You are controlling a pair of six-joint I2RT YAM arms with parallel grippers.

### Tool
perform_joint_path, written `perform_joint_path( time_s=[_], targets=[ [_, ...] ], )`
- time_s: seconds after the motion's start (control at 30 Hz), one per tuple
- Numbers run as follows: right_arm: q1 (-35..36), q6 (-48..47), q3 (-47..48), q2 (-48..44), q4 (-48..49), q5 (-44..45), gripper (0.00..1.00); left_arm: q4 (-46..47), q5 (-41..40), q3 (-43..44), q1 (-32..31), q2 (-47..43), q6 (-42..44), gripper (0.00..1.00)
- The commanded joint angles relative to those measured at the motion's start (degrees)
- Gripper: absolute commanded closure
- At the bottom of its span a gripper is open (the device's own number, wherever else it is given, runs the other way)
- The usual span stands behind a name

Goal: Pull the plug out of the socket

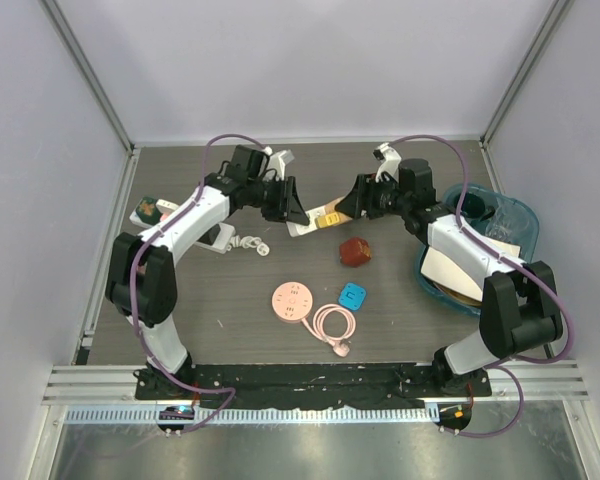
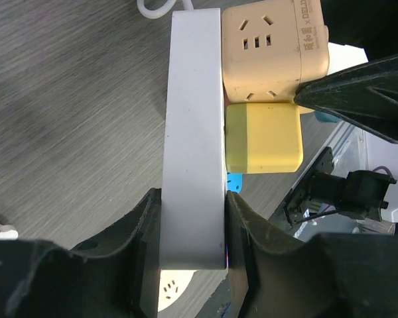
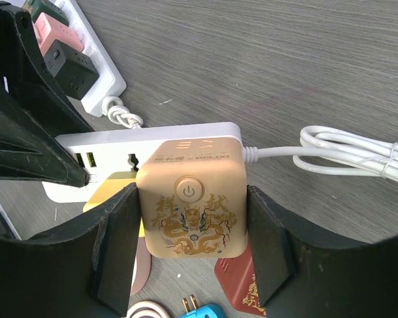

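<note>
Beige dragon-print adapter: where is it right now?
The adapter shows in the right wrist view, clamped in the right hand and plugged into the white power strip that the left hand grips. From above, it is at the table's far centre.

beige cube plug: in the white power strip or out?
In. The beige cube plug sits flush against the white power strip; no gap or prongs show between them.

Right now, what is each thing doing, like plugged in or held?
White plastic power strip: gripped at one end.
Beige cube plug with gold dragon: plugged into the strip, gripped.
Yellow square plug: plugged in beside the cube.
Left tool: shut on the strip.
Right tool: shut on the cube.
</note>
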Motion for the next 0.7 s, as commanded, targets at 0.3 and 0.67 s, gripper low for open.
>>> perform_joint_path(
  time_s=[0.3, 0.67],
  targets=[
    [0.6, 0.9, 0.0, -4.8, 13.6, -2.4, 0.99, -3.6, -2.2, 2.9, 1.5, 3.8, -3.2, 1.00],
    [0.6, 2.4, -6.4, -8.6, 19.7, 0.8, 0.99, -4.0, -7.5, 0.2, 1.8, 1.5, -3.6, 1.00]
  ],
)
